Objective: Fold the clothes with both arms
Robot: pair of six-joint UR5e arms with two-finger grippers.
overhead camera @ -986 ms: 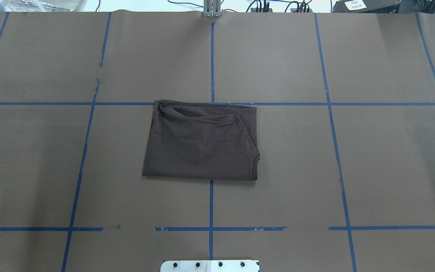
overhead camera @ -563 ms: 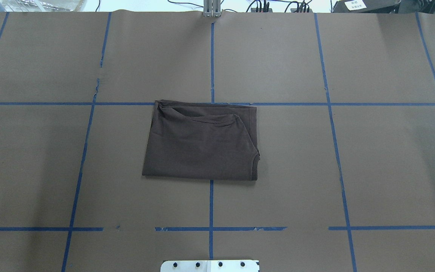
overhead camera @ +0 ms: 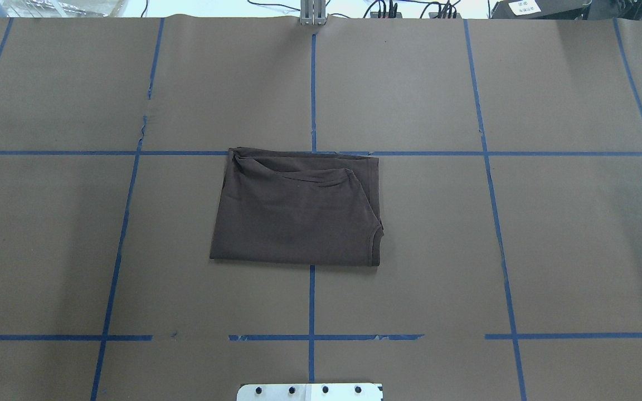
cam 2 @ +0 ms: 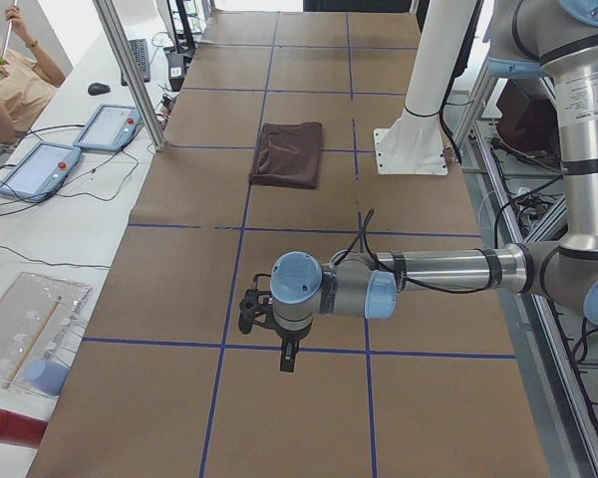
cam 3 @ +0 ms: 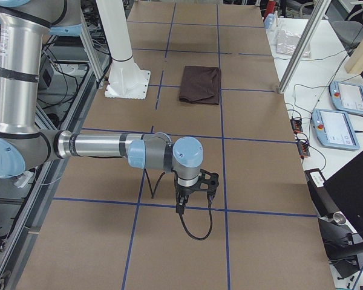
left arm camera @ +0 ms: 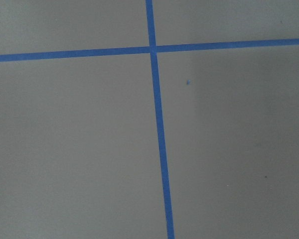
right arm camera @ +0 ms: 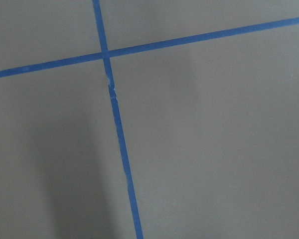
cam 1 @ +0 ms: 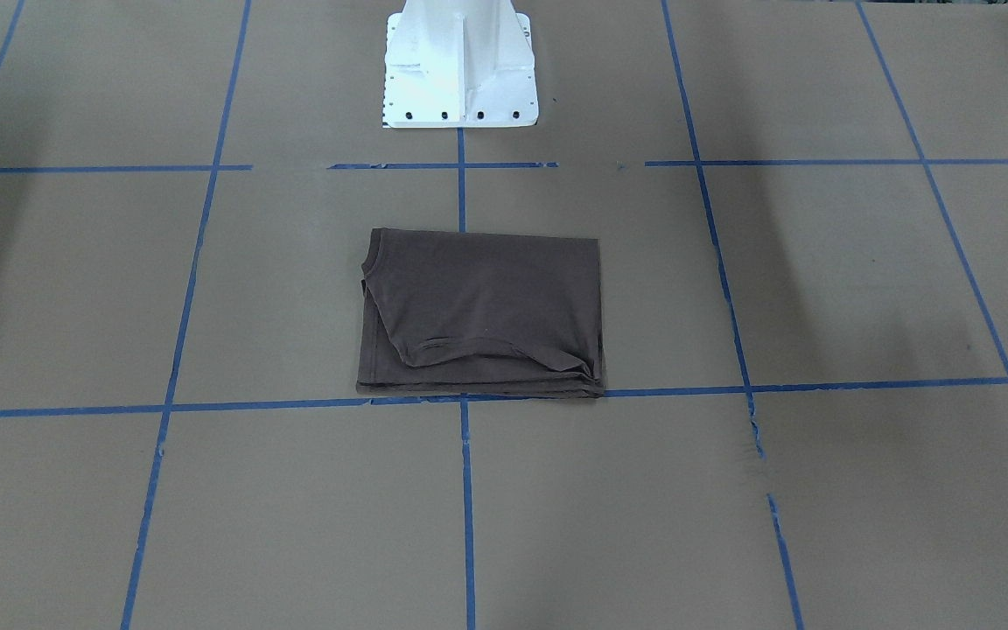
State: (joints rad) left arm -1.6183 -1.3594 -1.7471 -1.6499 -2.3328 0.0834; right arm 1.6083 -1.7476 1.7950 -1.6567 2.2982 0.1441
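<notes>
The dark brown T-shirt (overhead camera: pixel 296 209) lies folded into a flat rectangle at the middle of the brown paper-covered table; it also shows in the front view (cam 1: pixel 482 306) and both side views (cam 2: pixel 289 152) (cam 3: pixel 200 84). Its collar edge sits at the fold's right in the overhead view. Neither arm shows in the overhead or front view. My left gripper (cam 2: pixel 264 321) hangs over the table's left end, far from the shirt. My right gripper (cam 3: pixel 193 190) hangs over the right end, also far from it. Both are open. Both wrist views show only paper and blue tape.
The white pedestal base (cam 1: pixel 458 66) stands at the table's near edge, behind the shirt. Blue tape lines (overhead camera: pixel 312 83) grid the paper. An operator (cam 2: pixel 10 70), tablets (cam 2: pixel 40 169) (cam 3: pixel 351 96) and a metal post (cam 2: pixel 130 70) are along the far side.
</notes>
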